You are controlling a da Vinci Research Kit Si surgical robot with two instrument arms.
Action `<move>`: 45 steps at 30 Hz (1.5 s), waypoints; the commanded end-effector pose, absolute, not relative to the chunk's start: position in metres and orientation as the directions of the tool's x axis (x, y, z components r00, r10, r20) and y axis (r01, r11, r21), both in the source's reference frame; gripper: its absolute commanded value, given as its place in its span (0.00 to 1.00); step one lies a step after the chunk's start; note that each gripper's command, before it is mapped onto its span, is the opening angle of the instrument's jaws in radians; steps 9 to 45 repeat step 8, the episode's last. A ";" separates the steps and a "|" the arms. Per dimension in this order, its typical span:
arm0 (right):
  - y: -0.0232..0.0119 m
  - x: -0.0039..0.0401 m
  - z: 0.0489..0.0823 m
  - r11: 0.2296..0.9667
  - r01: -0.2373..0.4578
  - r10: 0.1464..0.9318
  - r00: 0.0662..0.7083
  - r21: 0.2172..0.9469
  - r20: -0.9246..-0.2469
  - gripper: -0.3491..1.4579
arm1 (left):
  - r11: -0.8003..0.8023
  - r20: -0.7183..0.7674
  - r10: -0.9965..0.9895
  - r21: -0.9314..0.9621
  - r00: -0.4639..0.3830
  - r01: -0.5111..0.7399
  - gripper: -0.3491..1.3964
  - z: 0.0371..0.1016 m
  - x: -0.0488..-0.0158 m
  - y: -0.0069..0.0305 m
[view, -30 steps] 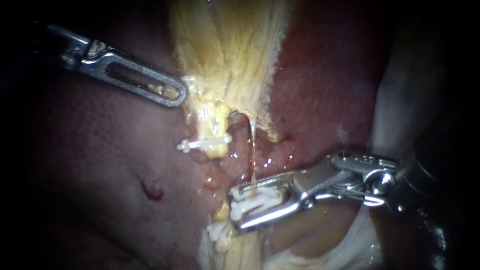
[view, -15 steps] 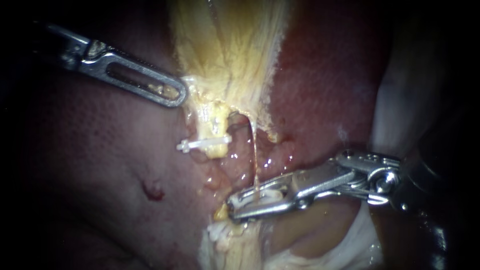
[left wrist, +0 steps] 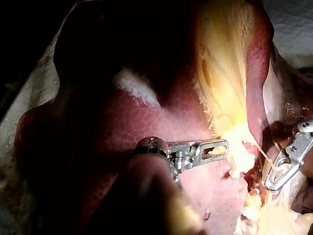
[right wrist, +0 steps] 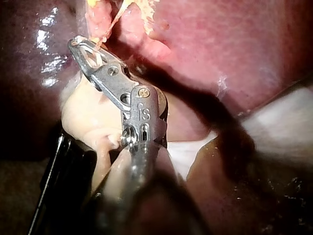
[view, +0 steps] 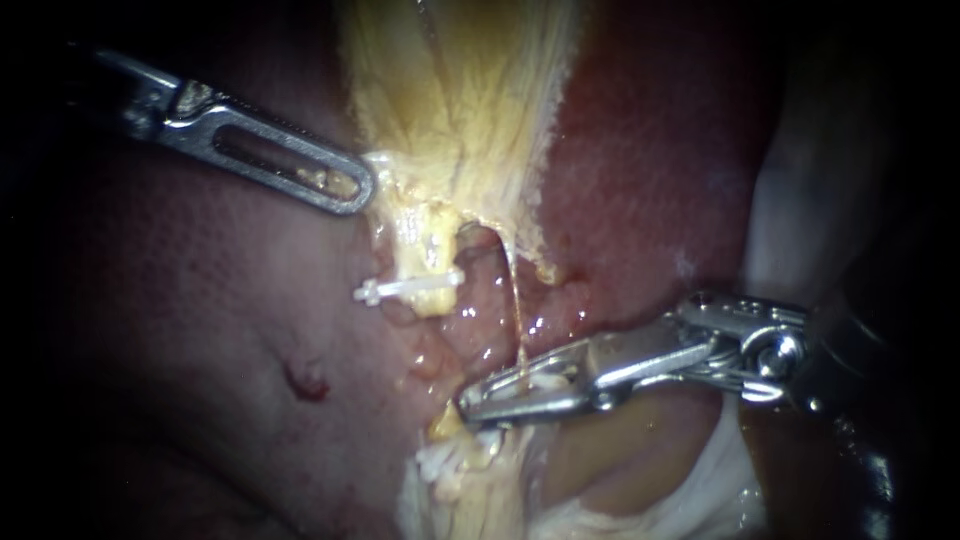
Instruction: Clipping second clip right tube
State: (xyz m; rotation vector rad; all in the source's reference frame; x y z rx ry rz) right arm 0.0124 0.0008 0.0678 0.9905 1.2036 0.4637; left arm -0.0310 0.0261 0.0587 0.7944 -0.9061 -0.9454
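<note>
This is a surgical training lab. A bare liver [left wrist: 146, 122] with its pale yellow gallbladder [view: 460, 90] lies out in the open on what seems to be white cloth [left wrist: 293, 19], though the edges are dim. The slender steel left instrument [view: 350, 190] and right instrument [view: 480, 400] reach over it, and a white clip [view: 408, 288] sits across the left tube [view: 420, 250].

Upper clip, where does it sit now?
Endoscope view, centre: the upper clip crosses the yellow tube, just below the left instrument and above the right instrument.

Left instrument [view: 352, 188] reaches in, pincer seemingly clamped; right instrument [view: 472, 405] holds its pincer nearly closed.
</note>
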 end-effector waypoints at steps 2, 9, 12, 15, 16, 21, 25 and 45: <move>0.0007 0.0124 0.0678 0.523 0.191 0.760 0.337 0.831 -0.556 0.00 | 0.375 0.284 -0.912 0.869 0.298 0.322 0.00 0.0587 -0.0310 0.0261; 0.0007 0.0124 0.0678 0.523 0.190 0.759 0.339 0.831 -0.556 0.00 | 0.375 0.284 -0.912 0.869 0.298 0.322 0.00 0.0587 -0.0310 0.0261; 0.0007 0.0124 0.0678 0.523 0.190 0.759 0.339 0.831 -0.556 0.00 | 0.375 0.284 -0.912 0.869 0.298 0.322 0.00 0.0587 -0.0310 0.0261; 0.0007 0.0124 0.0678 0.523 0.190 0.759 0.339 0.831 -0.556 0.00 | 0.375 0.284 -0.912 0.869 0.298 0.322 0.00 0.0587 -0.0310 0.0261; 0.0007 0.0124 0.0678 0.523 0.190 0.759 0.339 0.831 -0.556 0.00 | 0.375 0.284 -0.912 0.869 0.298 0.322 0.00 0.0587 -0.0310 0.0261; 0.0007 0.0124 0.0678 0.523 0.190 0.759 0.339 0.831 -0.556 0.00 | 0.375 0.284 -0.912 0.869 0.298 0.322 0.00 0.0587 -0.0310 0.0261; 0.0007 0.0124 0.0678 0.523 0.190 0.759 0.339 0.831 -0.556 0.00 | 0.375 0.284 -0.912 0.869 0.298 0.322 0.00 0.0587 -0.0310 0.0261; 0.0007 0.0124 0.0678 0.523 0.190 0.759 0.339 0.831 -0.556 0.00 | 0.375 0.284 -0.912 0.869 0.298 0.322 0.00 0.0587 -0.0310 0.0261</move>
